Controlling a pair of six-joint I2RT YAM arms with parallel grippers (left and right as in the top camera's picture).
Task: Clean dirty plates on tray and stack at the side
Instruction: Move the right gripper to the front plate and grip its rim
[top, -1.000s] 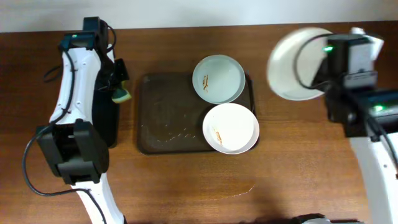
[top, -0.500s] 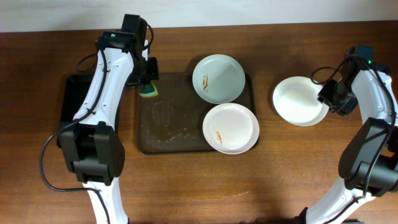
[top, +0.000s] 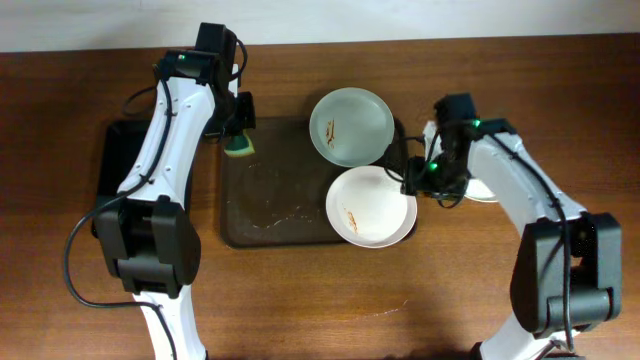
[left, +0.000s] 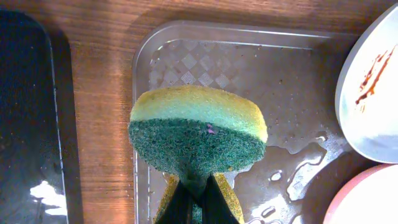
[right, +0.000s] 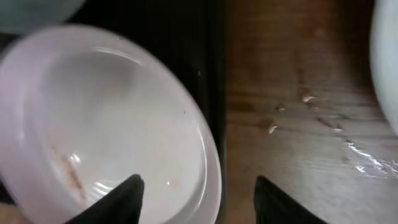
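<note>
The brown tray (top: 270, 200) holds two plates. A pale blue-green plate (top: 350, 126) with a brown smear sits at its back right, and a white plate (top: 370, 206) with an orange smear lies at its front right. My right gripper (top: 420, 180) is open, its fingers straddling the white plate's (right: 106, 124) right rim at the tray's edge (right: 211, 62). A third plate (right: 388, 62) lies on the table to the right, mostly hidden under the right arm in the overhead view. My left gripper (left: 199, 202) is shut on a yellow-green sponge (left: 196, 134) above the tray's wet back left corner (left: 280, 81).
A glossy black tray (top: 105, 170) lies left of the brown one, under the left arm. Water drops and crumbs (right: 305, 109) dot the wood between the brown tray and the third plate. The table's front stretch is bare wood.
My right gripper set a plate down on the table at the right, opened, and moved left to the white plate's rim. The left arm brought the sponge to the tray's corner, then held still.
</note>
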